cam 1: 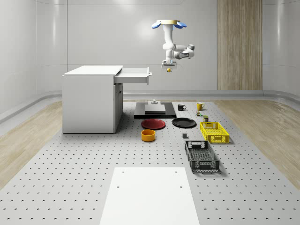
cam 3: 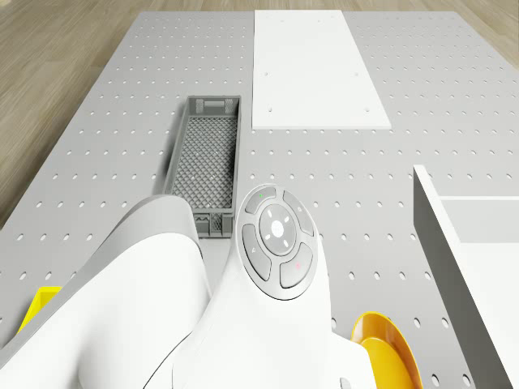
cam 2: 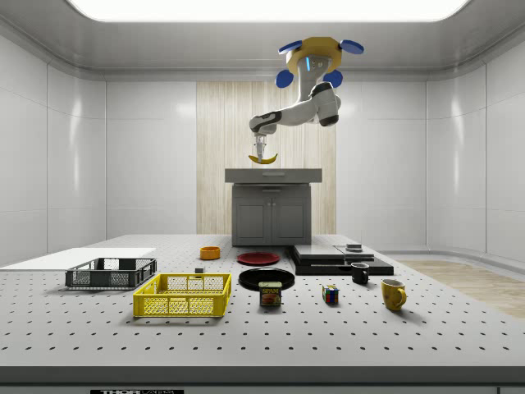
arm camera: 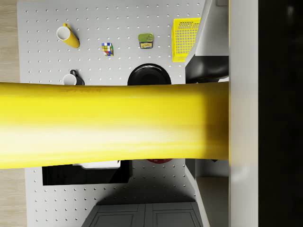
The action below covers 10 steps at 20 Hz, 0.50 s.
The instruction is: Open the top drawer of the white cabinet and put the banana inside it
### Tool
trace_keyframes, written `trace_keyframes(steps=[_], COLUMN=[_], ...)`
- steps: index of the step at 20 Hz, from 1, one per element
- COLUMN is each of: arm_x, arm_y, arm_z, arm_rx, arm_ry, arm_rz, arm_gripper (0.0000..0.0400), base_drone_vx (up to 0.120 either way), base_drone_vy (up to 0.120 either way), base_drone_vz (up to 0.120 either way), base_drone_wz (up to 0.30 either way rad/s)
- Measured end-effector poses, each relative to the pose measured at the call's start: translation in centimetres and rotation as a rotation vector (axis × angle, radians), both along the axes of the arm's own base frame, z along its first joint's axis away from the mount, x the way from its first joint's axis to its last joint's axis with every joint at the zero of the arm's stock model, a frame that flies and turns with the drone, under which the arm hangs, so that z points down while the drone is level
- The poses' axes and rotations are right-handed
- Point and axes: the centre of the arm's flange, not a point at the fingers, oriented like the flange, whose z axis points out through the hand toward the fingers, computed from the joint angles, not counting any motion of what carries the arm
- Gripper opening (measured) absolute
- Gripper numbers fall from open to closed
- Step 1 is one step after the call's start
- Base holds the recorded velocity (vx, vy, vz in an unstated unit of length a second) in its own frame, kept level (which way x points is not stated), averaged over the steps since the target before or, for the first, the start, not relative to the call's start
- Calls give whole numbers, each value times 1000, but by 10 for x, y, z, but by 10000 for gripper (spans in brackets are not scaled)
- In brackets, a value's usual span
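Jaws [cam 2: 262, 156] clamping banana [cam 2: 263, 159], drone [cam 1: 169, 24] hovering beside open drawer [cam 1: 135, 74]

Room's bright and very evenly lit, mostly from a big glowing ceiling panel [cam 2: 267, 8] that blows out to pure white in the side view. Shadows are soft and short: a faint one sits under the black crate [cam 1: 202, 156] and beside the white cabinet [cam 1: 90, 99] in the whole-scene view. The walls carry a mild sheen, no harsh glare. Renders look clean, no visible warping at the edges. In the wrist view the banana [arm camera: 113, 125] sits so close it's smeared and fuzzy, with a pale washed-out band along it, while the table [arm camera: 42, 61] far below stays crisp.
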Motion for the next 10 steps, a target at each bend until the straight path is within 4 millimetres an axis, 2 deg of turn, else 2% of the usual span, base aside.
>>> trace_keyframes(steps=[1,4,6,10], arm_x=[0,0,0,0], arm_y=[0,0,0,0], arm_z=[0,0,0,0], arm_rx=[0,0,0,0], arm_ry=[0,0,0,0], arm_rz=[0,0,0,0], arm_gripper=[193,193,193,193], base_drone_vx=[0,0,0,0], base_drone_vy=[0,0,-100,-120], base_drone_vz=[0,120,100,0], base_drone_wz=[0,0,0,0])
